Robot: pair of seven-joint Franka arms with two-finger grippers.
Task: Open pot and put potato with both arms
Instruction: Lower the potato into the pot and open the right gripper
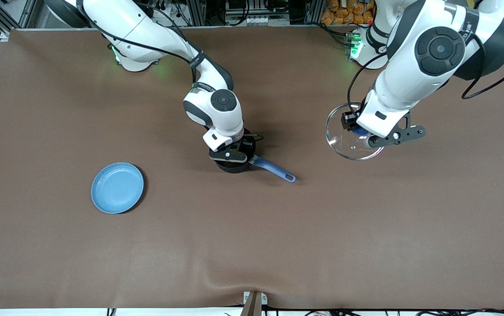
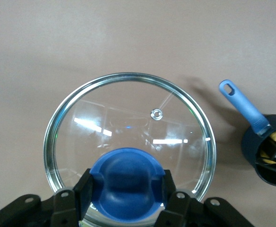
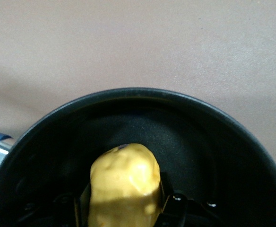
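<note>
— Right gripper (image 1: 231, 151)?
— Down in the pot (image 1: 234, 164), clamped on the potato (image 3: 125, 184), inside the black rim.
— Pot handle (image 1: 274, 170)?
— Pointing about four o'clock in the front view.
— Left gripper (image 2: 125, 196)?
— Closed on the lid (image 2: 128, 146) by its blue knob (image 2: 126, 182), over the table (image 1: 366, 219) toward the left arm's end.
— Plate (image 1: 117, 188)?
— About eight o'clock from the pot, well apart.
</note>
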